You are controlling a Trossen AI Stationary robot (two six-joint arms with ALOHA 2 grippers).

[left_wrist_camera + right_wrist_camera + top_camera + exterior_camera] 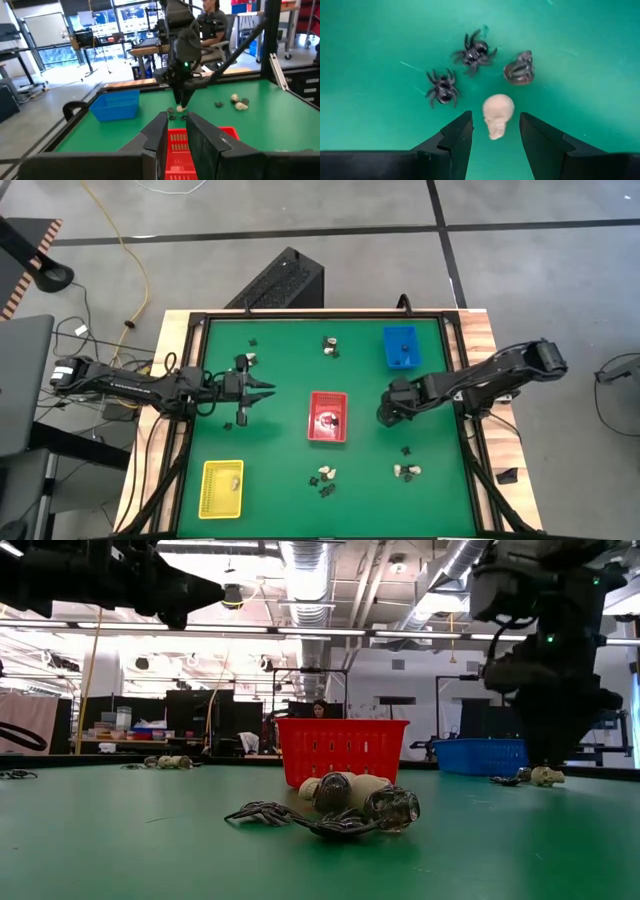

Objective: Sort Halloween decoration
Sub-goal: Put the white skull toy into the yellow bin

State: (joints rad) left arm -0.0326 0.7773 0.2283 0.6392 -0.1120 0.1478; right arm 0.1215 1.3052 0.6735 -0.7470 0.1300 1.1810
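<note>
In the right wrist view, the right claw (496, 131) hangs low over the green felt worktop (370, 55) with its dark fingers apart on either side of a small cream plastic skull (497, 115), not touching it; two small black plastic spiders (441, 88) and a dark glossy lump (519, 69), hard to identify, lie just beyond. In the low view the nearest cluster, a cream lump and a shiny dark piece (345, 808), blocks the foot of the red slotted plastic tray (342, 751) at the worktop's centre. The left claw (177, 132) hovers over the worktop's left side, pointing at that tray, fingers a narrow gap apart and empty. More tiny cream and black decorations (325, 476) sit scattered in small groups. A blue tray (400, 346) and a yellow tray (221, 487) stand at opposite corners. Beyond lie desks, monitors and a seated person (212, 22), partly hidden by the right arm; no writing is legible.
</note>
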